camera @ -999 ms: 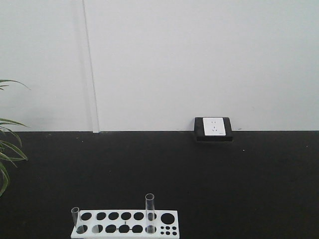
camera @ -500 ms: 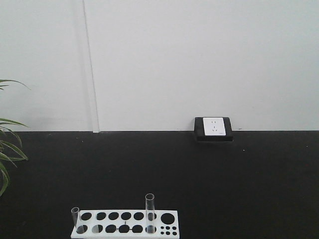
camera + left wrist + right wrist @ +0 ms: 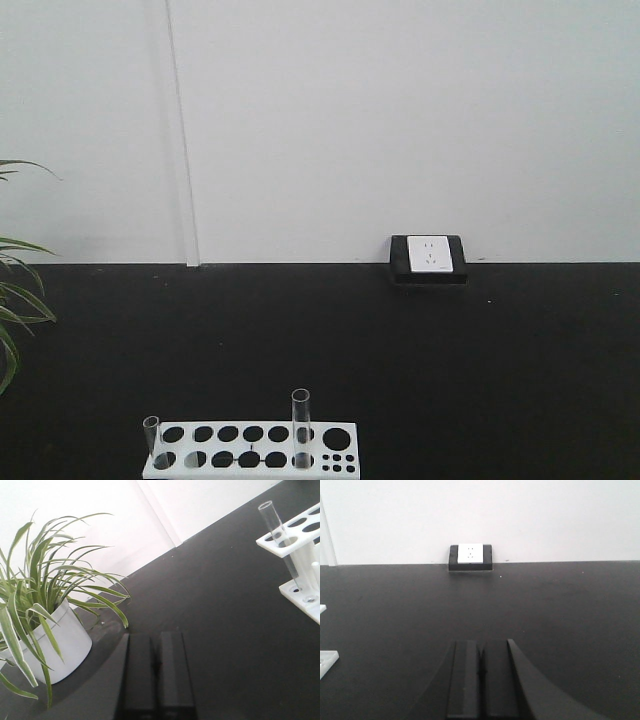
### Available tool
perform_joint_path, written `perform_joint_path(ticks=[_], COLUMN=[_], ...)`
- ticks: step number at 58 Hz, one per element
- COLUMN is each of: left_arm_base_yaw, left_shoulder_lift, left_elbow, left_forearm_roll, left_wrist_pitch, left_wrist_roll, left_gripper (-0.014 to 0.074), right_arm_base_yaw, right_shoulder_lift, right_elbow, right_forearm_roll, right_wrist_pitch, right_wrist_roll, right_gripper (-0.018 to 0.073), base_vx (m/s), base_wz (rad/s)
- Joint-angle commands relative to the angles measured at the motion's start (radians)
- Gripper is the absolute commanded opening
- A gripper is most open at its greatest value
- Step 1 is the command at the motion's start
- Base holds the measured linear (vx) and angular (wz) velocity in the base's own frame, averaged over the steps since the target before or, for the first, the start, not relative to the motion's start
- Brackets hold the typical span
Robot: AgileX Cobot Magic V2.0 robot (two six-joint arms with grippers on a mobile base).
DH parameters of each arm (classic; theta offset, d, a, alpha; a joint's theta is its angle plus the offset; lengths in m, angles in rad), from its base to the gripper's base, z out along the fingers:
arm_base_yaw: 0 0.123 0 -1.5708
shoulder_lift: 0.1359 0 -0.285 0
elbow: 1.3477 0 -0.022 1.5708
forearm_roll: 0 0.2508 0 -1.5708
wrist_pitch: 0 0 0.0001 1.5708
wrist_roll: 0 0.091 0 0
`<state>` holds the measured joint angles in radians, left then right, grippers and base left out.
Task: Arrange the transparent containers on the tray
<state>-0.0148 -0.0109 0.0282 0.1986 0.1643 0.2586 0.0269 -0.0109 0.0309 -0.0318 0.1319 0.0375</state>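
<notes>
Your left gripper [image 3: 156, 672] and right gripper [image 3: 481, 672] are both pinched together, empty. A test tube [image 3: 278, 527] stands in the rack [image 3: 299, 541], well apart at the left's 2 o'clock.

Down front on the black tabletop [image 3: 450, 370], a white perforated rack [image 3: 262, 447] with rows of round holes. Far back, tight against the white wall [image 3: 400, 120], a black box with a white socket face [image 3: 428, 258]. Off to the left, a striped leafy plant [image 3: 45, 590] in a white pot [image 3: 67, 642]. Running up the wall, a thin pale strip [image 3: 180, 150].
</notes>
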Motion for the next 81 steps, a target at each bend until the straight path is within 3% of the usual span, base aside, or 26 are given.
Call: perform_joint_path(ticks=[1,6,16,26,33,44,55,81], left_arm_base_yaw=[-0.006,-0.006,-0.006,-0.006,-0.006,-0.006,-0.006,-0.006], left_shoulder_lift=[-0.022,-0.022,-0.022,-0.022,-0.022,0.029,0.194,0.451], left_elbow=[0.035,0.035,0.035,-0.008,-0.102,-0.353,-0.553,-0.554], left_forearm_roll=[0.001,-0.012,-0.089,-0.141,-0.14,-0.137,-0.137,-0.139], left_wrist_pitch=[-0.106,-0.164,-0.428,-0.576,-0.543,-0.325,-0.129,-0.127], left_wrist_roll=[-0.004,-0.024,-0.145,-0.191,-0.187,-0.184,-0.184,-0.187], left_gripper=[-0.0003,-0.0003,-0.0001,-0.0001,-0.0001,-0.0001,-0.0001,0.0027], right_arm_base_yaw=[-0.005,-0.005,-0.005,-0.005,-0.005,-0.005,-0.005,-0.005], right_shoulder_lift=[0.011,0.011,0.011,0.011,0.032,0.149,0.307,0.553], right_elbow=[0.009,0.009,-0.008,-0.103,-0.192,-0.369,-0.496,-0.523], right_forearm_roll=[-0.003,-0.003,-0.003,-0.016,-0.054,-0.071,-0.069,-0.008], right_wrist_pitch=[-0.098,-0.125,-0.235,-0.206,-0.168,-0.108,-0.132,-0.126], right_wrist_roll=[0.001,0.001,0.009,0.008,0.008,0.008,0.012,0.015], right_gripper=[-0.0011,-0.0011,-0.0011,-0.0011,-0.0011,-0.0011,-0.0011,0.0011], base_vx=[0.0,0.0,0.0,0.0,0.0,0.0,0.0,0.0], base_wz=[0.0,0.0,0.0,0.0,0.0,0.0,0.0,0.0])
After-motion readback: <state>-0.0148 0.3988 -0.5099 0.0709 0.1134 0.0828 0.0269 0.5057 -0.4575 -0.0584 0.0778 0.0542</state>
